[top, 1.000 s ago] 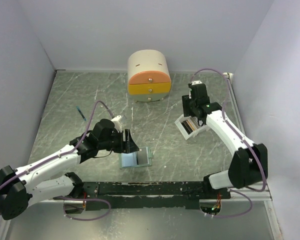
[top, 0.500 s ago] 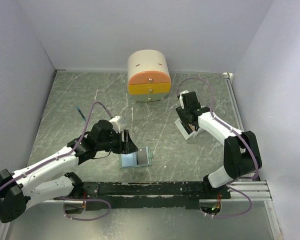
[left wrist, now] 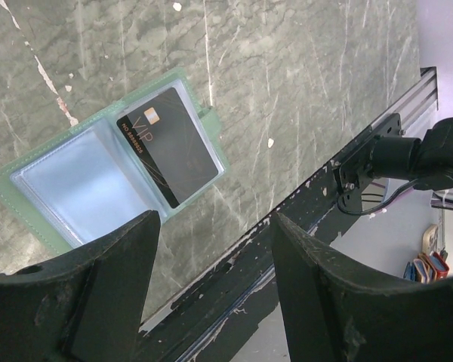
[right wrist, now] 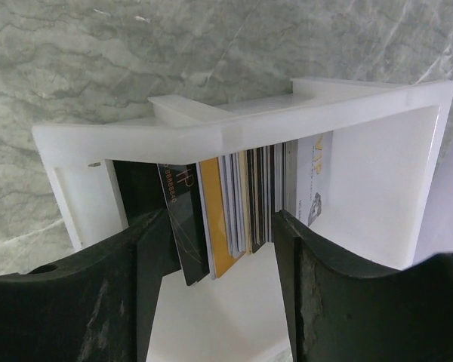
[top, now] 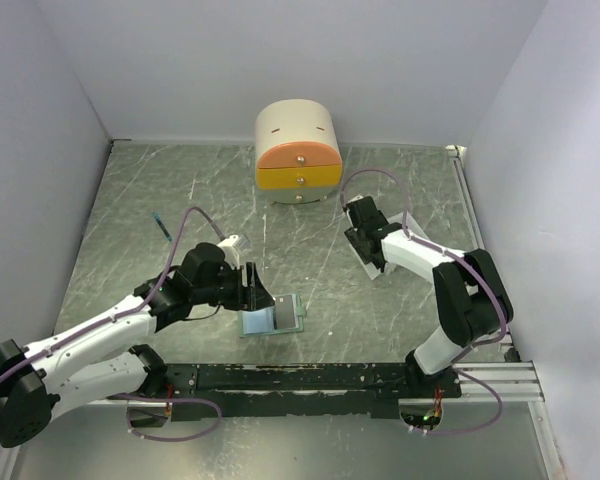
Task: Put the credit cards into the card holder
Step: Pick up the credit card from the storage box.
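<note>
While the right jaws stand wide, one dark finger (right wrist: 75, 302) on each side of a row of thin rectangular credit cards (right wrist: 234, 204), they close on nothing. Whether they touch the outer cards I cannot tell. The cards stand on edge, packed together – a black one, an orange one and several pale ones – inside a white rectangular plastic tray (right wrist: 241, 124). It lies right of the middle of the grey-green marbled worktop (top: 130, 200).

The left jaws are partly spread and empty, hanging over the worktop just beside the flat grey-green folding card holder (left wrist: 106, 166). It lies open near the front edge, with its pale blue translucent pockets facing up. A black card with gold lettering (left wrist: 168, 145) sits at one pocket; I cannot tell whether it is tucked in.

Farther back, a round cream-and-orange drawer box (top: 298, 150) stands against the far wall. A thin blue stick (top: 162, 227) lies to the left.
</note>
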